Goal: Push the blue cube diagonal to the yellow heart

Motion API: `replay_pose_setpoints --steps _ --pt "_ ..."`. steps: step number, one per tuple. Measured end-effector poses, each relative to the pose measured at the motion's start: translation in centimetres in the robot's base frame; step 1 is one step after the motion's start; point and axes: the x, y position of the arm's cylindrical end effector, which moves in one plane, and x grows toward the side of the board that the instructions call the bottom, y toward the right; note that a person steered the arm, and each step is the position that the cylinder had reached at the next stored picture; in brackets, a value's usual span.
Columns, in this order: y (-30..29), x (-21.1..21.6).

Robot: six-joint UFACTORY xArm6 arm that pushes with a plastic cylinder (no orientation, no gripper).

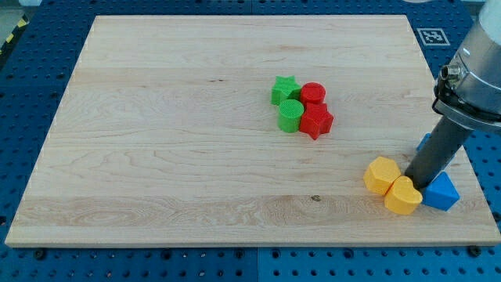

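The yellow heart (403, 196) lies near the view's bottom right corner of the wooden board (156, 117). An angular blue block (441, 193) sits just right of the heart, close to or touching it; I cannot tell whether it is the cube. A second blue block (425, 143) is mostly hidden behind the rod, further up at the board's right edge. My tip (418, 186) stands between the heart and the lower blue block, at the heart's upper right and touching or nearly touching both.
A yellow hexagon-like block (382, 174) touches the heart's upper left. A tight cluster sits at the board's middle: green star (285, 89), red cylinder (313, 93), green cylinder (291, 115), red star (316, 121). The board's right edge is close to the blue blocks.
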Motion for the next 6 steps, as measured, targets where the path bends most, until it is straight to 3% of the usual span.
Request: replay_pose_setpoints --steps 2,3,4,6 --pt "-2.6 -9.8" --pt "3.9 -10.1" --pt "6.7 -7.1" --pt "6.5 -5.5"
